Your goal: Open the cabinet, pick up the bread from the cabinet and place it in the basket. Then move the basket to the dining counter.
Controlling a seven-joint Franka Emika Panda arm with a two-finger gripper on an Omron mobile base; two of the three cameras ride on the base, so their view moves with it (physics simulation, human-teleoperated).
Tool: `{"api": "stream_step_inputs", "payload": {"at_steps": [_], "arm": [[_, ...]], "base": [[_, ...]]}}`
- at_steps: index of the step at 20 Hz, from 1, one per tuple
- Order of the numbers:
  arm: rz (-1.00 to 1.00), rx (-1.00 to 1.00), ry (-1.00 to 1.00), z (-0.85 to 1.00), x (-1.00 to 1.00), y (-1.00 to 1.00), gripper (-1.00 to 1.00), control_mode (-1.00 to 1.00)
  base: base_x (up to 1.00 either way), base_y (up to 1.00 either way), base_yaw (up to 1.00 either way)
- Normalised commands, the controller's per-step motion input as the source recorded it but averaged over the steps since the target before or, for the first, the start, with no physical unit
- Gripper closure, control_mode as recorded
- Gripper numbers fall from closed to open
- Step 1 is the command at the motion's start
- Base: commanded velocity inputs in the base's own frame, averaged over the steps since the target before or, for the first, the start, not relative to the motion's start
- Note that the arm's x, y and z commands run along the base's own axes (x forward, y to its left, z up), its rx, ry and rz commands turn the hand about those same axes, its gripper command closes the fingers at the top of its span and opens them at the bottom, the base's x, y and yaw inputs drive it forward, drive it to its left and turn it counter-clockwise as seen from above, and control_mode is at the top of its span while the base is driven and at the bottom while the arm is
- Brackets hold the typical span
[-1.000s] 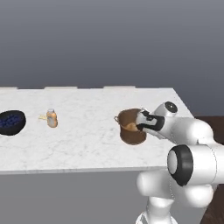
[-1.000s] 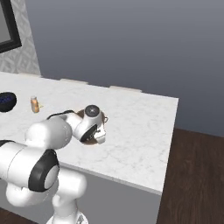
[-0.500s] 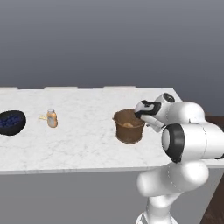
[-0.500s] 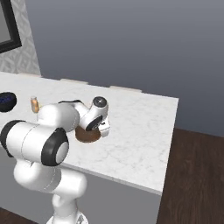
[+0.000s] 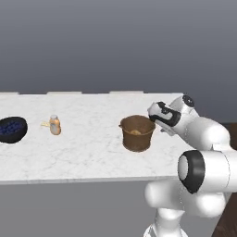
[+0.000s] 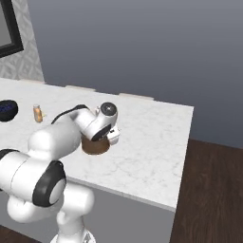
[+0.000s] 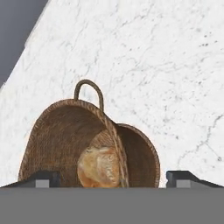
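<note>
In the left base view you look over a wide white marble-topped dining counter (image 5: 83,148) with a plain grey side, under a plain grey wall. On it you can count one round brown woven basket (image 5: 137,133) toward the right end, midway between the near and far edges, with one golden-brown bread roll (image 5: 135,132) inside; one small orange bottle (image 5: 55,125) well to its left; and one dark bowl (image 5: 11,129) by the left edge. The gripper (image 5: 155,121) sits just beside the basket's right rim; you cannot tell how far its jaws are parted. In the right base view dark wood floor (image 6: 213,190) lies past the counter's right end, a dark picture frame (image 6: 8,28) hangs on a patterned wall at the left, and the arm covers most of the basket. In the hand view the finger tips (image 7: 41,179) stand wide on either side of the basket, holding nothing, with one loop handle (image 7: 89,89) in sight.
</note>
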Motion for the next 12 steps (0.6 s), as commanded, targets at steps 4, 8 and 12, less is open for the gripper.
{"api": "stream_step_inputs", "payload": {"at_steps": [4,8,12], "arm": [[0.17,0.00,-0.19,0.56,-0.77,0.01,-1.00,-1.00],[0.25,-0.02,-0.27,0.71,-0.79,0.14,-1.00,-1.00],[0.29,-0.12,-0.26,0.92,-0.79,0.23,-1.00,-1.00]], "base": [[0.00,0.00,0.00],[0.00,0.00,0.00],[0.00,0.00,0.00]]}}
